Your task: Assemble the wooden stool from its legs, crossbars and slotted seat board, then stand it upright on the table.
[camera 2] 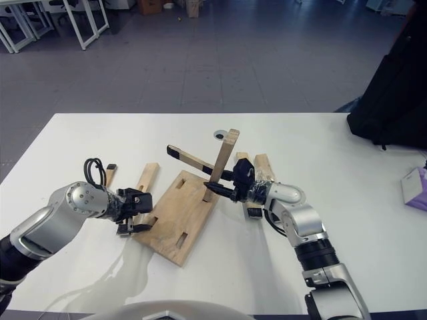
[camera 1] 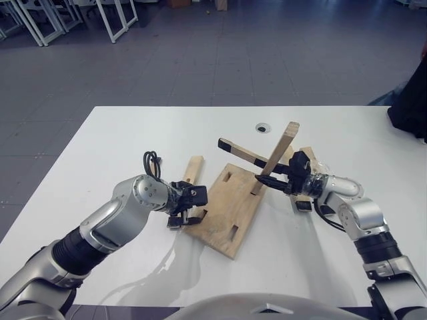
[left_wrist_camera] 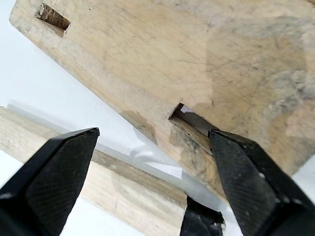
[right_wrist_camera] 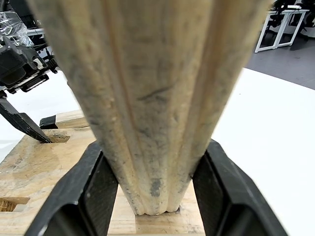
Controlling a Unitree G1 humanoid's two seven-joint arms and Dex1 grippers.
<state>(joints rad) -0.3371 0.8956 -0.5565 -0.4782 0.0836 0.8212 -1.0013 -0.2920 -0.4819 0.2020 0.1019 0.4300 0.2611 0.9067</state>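
The slotted seat board (camera 1: pixel 223 210) lies flat in the middle of the table. A wooden leg (camera 1: pixel 281 148) stands tilted with its lower end in a slot at the board's far side, and my right gripper (camera 1: pixel 270 179) is shut on it low down. The right wrist view has the leg (right_wrist_camera: pixel 147 98) clamped between both fingers (right_wrist_camera: pixel 83 191). My left gripper (camera 1: pixel 189 208) is open at the board's left edge. One of its fingertips (left_wrist_camera: pixel 221 147) rests by a slot in the board (left_wrist_camera: pixel 197 59); the other hangs over the table.
A crossbar with black ends (camera 1: pixel 241 153) lies behind the board. A loose leg (camera 1: pixel 193 168) lies just left of the board, close under my left gripper. More wooden pieces (camera 1: pixel 308 157) with black ends (camera 1: pixel 302 205) lie by my right wrist. A round hole (camera 1: pixel 263 127) marks the table's far side.
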